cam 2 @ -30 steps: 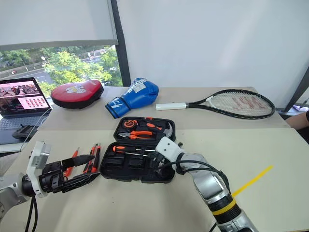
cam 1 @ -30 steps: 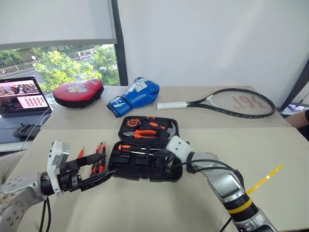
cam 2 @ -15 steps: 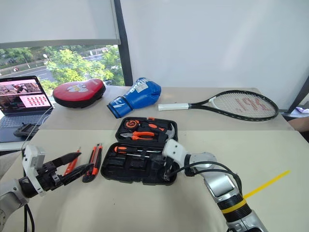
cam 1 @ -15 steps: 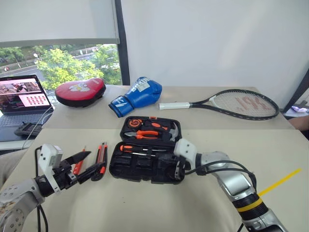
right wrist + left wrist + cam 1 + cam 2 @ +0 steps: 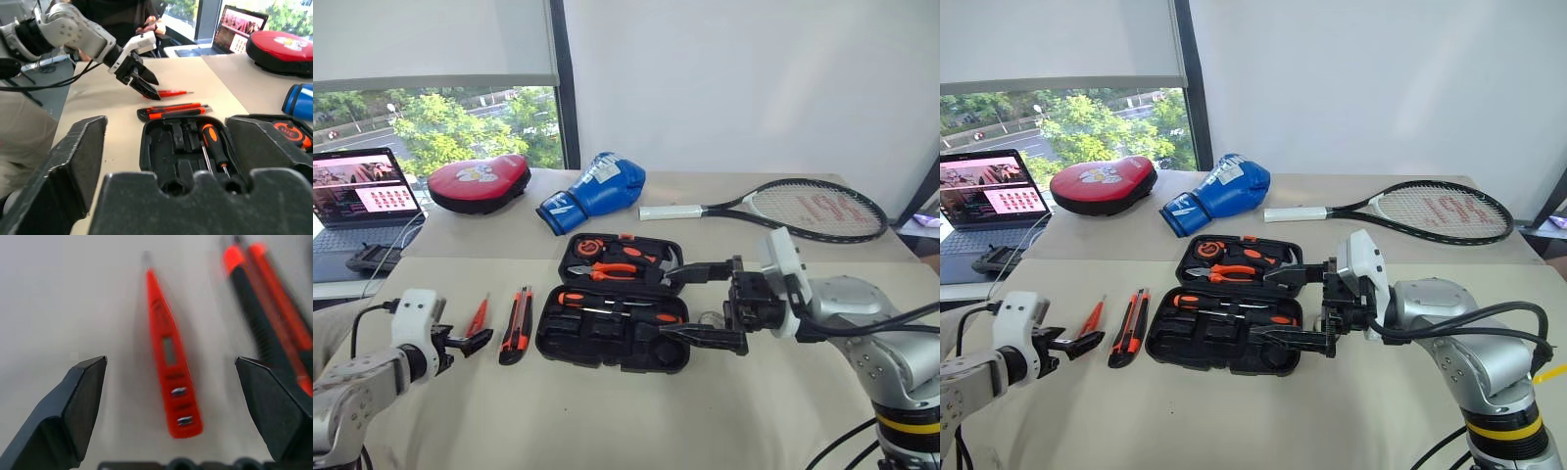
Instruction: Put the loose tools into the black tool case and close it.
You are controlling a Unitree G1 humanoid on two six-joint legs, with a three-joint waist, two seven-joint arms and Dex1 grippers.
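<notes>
The black tool case (image 5: 607, 338) lies open mid-table, with two orange-and-black screwdrivers (image 5: 612, 301) in its near half and pliers (image 5: 612, 271) in the lid. Left of it lie a black-orange utility knife (image 5: 516, 313) and a small orange tester screwdriver (image 5: 478, 315). My left gripper (image 5: 473, 341) is open and low at the tester's near end; in the left wrist view the tester (image 5: 168, 362) lies between its spread fingers. My right gripper (image 5: 656, 304) hangs open above the case's right side, pointing left, with nothing in it.
At the back are a laptop (image 5: 357, 191), a red oval pad (image 5: 478, 181), a blue boxing glove (image 5: 597, 191) and a tennis racket (image 5: 783, 208). A person (image 5: 122, 14) sits beyond the table's left edge in the right wrist view.
My right gripper has opened, risen off the case and drawn back to the right. My left gripper has moved left and down to the tester screwdriver, still open.
</notes>
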